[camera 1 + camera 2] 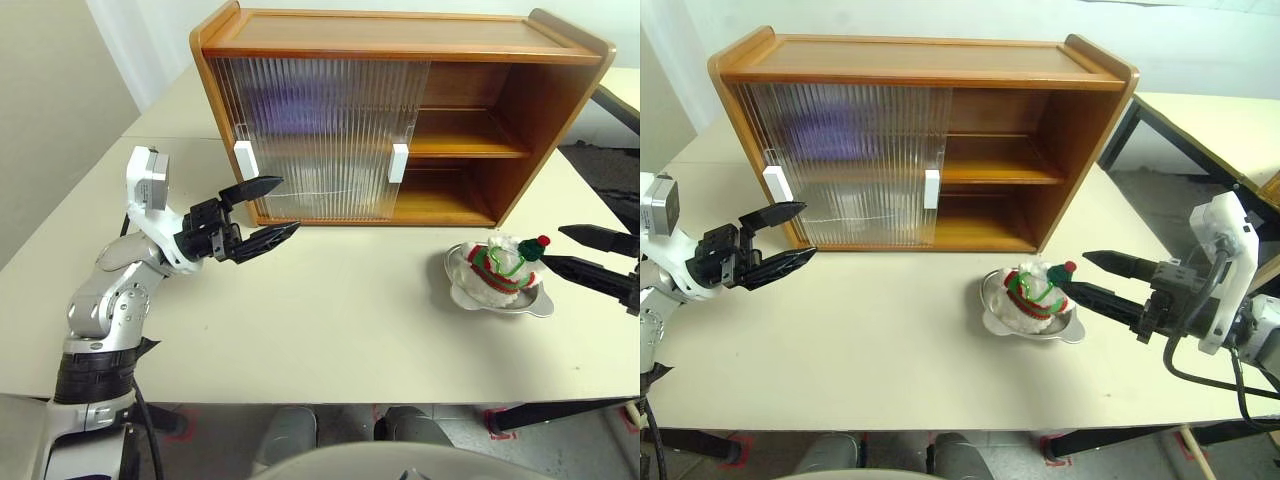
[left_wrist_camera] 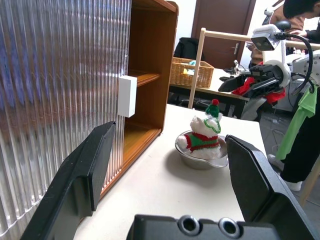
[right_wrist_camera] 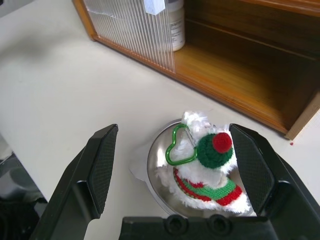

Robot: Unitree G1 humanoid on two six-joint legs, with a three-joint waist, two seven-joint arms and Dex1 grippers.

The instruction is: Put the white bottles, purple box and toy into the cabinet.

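The cabinet [image 1: 400, 40] stands at the back of the table, both ribbed doors slid to its left half and its right half open. The toy [image 1: 500, 268] sits on a silver dish [image 1: 455, 290] in front of the open half. My right gripper [image 1: 553, 247] is open just right of the toy, fingers pointing at it, apart from it. My left gripper [image 1: 288, 204] hangs open in front of the left door, near its white handle [image 1: 245, 158]. One white bottle [image 3: 176, 25] stands on the lower shelf behind the door edge. A purple blur [image 1: 815, 130] behind the doors on the upper shelf looks like the purple box.
The second white handle [image 1: 399, 162] sits at the doors' right edge. Another table [image 1: 1220, 130] stands beyond the cabinet's right end. In the left wrist view a wicker basket [image 2: 189, 72] and a person [image 2: 300, 10] are further off.
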